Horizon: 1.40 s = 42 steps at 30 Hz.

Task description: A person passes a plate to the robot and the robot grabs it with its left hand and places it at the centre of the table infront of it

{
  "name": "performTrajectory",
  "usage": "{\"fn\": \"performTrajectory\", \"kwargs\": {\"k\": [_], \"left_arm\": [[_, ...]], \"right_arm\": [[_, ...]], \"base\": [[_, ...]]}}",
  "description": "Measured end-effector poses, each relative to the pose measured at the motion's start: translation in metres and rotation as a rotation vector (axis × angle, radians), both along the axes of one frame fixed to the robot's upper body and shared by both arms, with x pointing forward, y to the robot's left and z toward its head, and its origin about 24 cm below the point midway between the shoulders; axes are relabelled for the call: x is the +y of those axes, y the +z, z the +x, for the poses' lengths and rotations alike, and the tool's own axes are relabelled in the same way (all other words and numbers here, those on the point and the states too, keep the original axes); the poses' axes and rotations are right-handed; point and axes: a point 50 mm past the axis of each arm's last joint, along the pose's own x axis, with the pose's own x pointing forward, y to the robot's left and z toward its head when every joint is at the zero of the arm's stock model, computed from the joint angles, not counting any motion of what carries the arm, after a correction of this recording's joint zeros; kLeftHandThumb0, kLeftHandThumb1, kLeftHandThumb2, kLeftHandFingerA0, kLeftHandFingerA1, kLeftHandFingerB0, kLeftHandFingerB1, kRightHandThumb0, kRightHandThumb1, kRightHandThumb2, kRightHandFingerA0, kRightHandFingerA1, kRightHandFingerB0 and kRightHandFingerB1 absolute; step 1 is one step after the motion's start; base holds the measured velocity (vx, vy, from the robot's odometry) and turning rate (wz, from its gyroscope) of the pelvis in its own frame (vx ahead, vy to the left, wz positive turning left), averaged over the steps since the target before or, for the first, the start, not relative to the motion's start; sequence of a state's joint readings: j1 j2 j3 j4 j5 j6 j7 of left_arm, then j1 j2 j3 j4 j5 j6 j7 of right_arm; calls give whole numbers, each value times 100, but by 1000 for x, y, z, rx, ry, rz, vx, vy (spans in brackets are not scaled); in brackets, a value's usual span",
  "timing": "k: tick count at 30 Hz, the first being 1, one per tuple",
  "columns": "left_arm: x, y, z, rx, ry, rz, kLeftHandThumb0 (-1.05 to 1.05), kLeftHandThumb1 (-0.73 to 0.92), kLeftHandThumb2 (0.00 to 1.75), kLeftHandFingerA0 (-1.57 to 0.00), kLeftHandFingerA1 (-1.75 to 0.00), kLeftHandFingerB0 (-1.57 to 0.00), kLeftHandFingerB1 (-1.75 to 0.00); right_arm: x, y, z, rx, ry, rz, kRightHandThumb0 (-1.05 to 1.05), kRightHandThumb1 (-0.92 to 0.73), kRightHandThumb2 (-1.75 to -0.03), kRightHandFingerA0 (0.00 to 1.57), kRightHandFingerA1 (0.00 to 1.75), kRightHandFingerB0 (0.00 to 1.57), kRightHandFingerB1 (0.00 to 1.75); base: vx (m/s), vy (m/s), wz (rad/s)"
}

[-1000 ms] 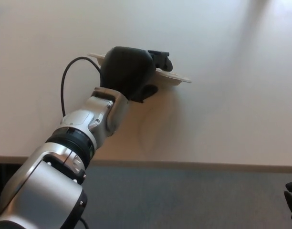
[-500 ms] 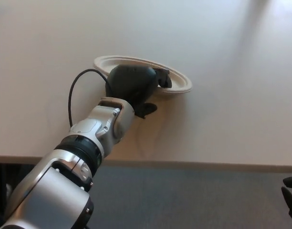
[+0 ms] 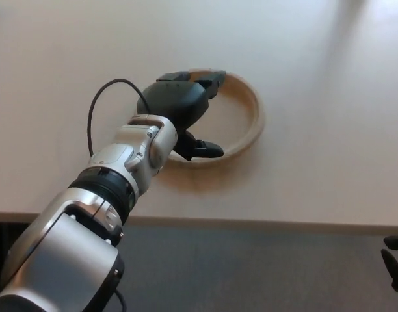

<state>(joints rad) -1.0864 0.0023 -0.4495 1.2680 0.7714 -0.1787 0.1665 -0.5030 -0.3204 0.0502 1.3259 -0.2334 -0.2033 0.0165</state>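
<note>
plate (image 3: 246, 123): lies flat on table (image 3: 316, 78)
left hand (image 3: 183, 110): fingers spread over the rim, grip looks released
next: lift clear

The black three-fingered left hand (image 3: 179, 107) covers the left half of the round cream paper plate (image 3: 246, 123) at frame centre, so whether its fingers touch the rim cannot be told. At the lower right edge, only a dark sliver of the right hand (image 3: 397, 260) shows, the rest cut off. The silver left arm (image 3: 75, 240) runs off the bottom left corner.
</note>
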Motion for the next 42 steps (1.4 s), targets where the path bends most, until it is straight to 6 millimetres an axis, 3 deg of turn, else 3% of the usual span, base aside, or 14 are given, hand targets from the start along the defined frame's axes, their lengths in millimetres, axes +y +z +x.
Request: {"fn": "performTrajectory", "kwargs": {"k": [2,3,7,8,9,10,13,15,19,20,27,31,41,42], "left_arm": [[-1,2,1,15,0,-4,-104,63,61,0,0,0,0],[-1,4,1,20,-2,-5,-104,61,64,0,0,0,0],[-7,21,6,13,-22,-14,-103,61,63,0,0,0,0],[-9,25,7,7,-29,-17,-101,62,60,0,0,0,0],[-10,29,7,2,-35,-20,-101,62,60,0,0,0,0],[-11,31,7,-1,-41,-25,-99,61,61,0,0,0,0],[-18,44,7,-41,-74,-51,-96,64,60,0,0,0,0],[-23,62,6,-111,-120,-84,-88,54,99,0,-8,0,-7],[-32,93,-2,-233,-193,-141,-82,50,94,-1,-16,-1,-16],[-33,100,-4,-259,-209,-157,-88,66,60,-5,-26,-5,-24],[-27,135,-26,-418,-285,-271,-33,28,87,-1,-49,-1,-46],[-16,137,-38,-462,-295,-330,-57,54,57,-17,-28,-20,-28],[48,96,-88,-475,-208,-499,-59,62,59,-28,-37,-31,-32],[53,91,-92,-470,-197,-509,-59,61,59,-28,-37,-31,-32]], "right_arm": [[0,0,0,0,1,1,-87,-80,-64,29,60,30,47],[0,0,0,0,1,1,-86,-63,-109,35,66,20,53],[0,1,1,2,3,-2,-87,-63,-110,34,66,20,53],[1,1,2,3,3,-2,-87,-81,-64,28,61,29,47],[1,1,2,4,3,-2,-87,-81,-64,28,61,29,47],[1,1,2,4,3,-2,-87,-64,-109,31,64,22,54],[1,2,3,4,3,-3,-88,-64,-110,30,65,22,55],[1,2,3,5,3,-2,-87,-64,-110,30,64,21,54],[1,2,3,7,4,-3,-85,-64,-109,31,64,21,53],[1,2,3,7,4,-2,-84,-64,-110,33,65,21,53],[1,2,3,6,4,-2,-88,-64,-111,30,65,22,55],[1,2,3,6,5,-1,-88,-64,-110,33,66,21,54],[2,1,3,8,6,0,-90,-63,-111,34,67,20,54],[2,1,3,8,7,0,-94,-82,-65,30,63,29,51]], "base": [[0,0,0],[0,0,0],[0,0,0],[0,0,0],[0,0,0],[0,0,0],[0,0,0],[0,0,0],[0,0,0],[0,0,0],[0,0,0],[0,0,0],[0,0,0],[0,0,0]]}}
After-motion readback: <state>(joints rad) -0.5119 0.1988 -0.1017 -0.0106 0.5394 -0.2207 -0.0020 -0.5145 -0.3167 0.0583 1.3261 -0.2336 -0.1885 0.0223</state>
